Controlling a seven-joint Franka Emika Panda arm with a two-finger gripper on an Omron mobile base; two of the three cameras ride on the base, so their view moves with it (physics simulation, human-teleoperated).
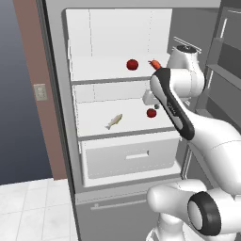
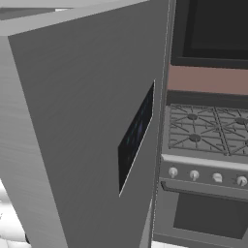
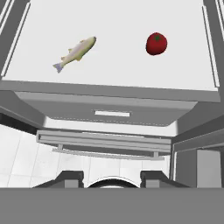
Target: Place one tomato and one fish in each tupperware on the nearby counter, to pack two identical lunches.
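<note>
The fridge stands open. On its upper shelf sit a red tomato (image 1: 132, 64) and the orange-red fish (image 1: 155, 64), the fish partly behind my arm. The lower shelf (image 1: 94, 127) holds the slim silvery fish (image 1: 114, 121) and a second tomato (image 1: 151, 113). My gripper (image 1: 150, 100) hovers well short of that tomato, at the shelf's right side. In the hand view the silvery fish (image 3: 76, 52) lies left and the tomato (image 3: 156, 43) right, both well beyond my gripper (image 3: 112, 178), which is open with nothing between its fingertips (image 3: 70, 177). Both tupperware and the counter are out of view.
A white drawer (image 1: 132, 157) with a slot handle sits under the lower shelf. The fridge's open door with its racks (image 1: 226, 61) stands at my right. In the right base view the grey fridge side (image 2: 72, 121) is close, with a gas stove (image 2: 203, 131) beside it.
</note>
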